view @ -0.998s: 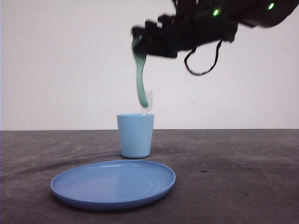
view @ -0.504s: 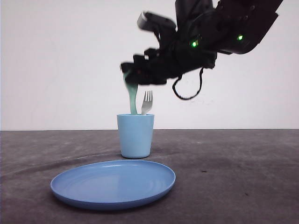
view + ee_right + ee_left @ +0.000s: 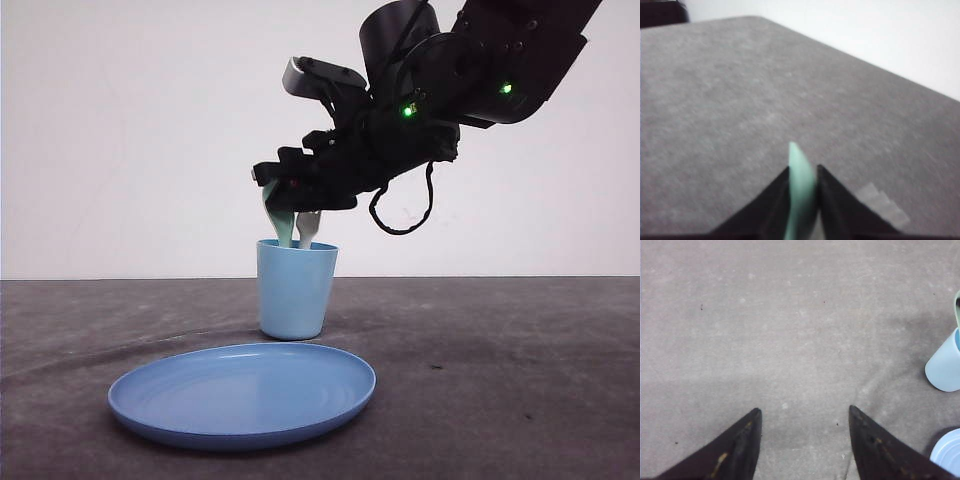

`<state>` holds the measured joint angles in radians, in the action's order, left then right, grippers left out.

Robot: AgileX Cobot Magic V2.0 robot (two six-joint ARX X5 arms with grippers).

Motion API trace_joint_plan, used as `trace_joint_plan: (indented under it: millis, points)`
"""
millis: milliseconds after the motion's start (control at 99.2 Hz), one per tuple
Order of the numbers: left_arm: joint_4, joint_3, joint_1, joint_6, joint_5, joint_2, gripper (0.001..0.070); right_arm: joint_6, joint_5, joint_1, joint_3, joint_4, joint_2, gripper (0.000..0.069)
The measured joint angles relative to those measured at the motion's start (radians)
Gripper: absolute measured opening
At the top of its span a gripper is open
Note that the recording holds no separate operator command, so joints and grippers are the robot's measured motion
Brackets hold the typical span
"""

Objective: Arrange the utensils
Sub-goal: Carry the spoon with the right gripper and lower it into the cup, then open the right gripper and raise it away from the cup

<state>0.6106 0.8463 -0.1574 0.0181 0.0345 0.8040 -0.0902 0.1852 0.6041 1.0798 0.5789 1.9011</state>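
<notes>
1. Spoon (image 3: 281,222) now lowered well into the cup (image 3: 296,290) beside the fork (image 3: 307,229), clamped in the right gripper (image 3: 285,190); insertion nearly done.
2. Left gripper (image 3: 805,415): jaws wide, empty over bare bench (image 3: 790,315).
3. Right wrist: jaws narrow, pinching the spoon's bowl.

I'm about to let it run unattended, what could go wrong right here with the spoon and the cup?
The right tool is shut on the green spoon, already partly inside the cup. The cup looks tilted, so more push might tip it toward the plate. The fork shares the cup and could get jammed.
</notes>
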Motion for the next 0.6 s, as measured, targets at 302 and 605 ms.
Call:
trace_joint_plan:
  millis: [302,605]
  points:
    - [0.000,0.000,0.000,0.000,0.000,0.000,0.0331,0.000,-0.003,0.004,0.000,0.009,0.000,0.0261]
    - [0.000,0.000,0.000,0.000,0.000,0.000,0.0331,0.032,-0.002,0.010,0.001,-0.070,-0.108,0.0273]
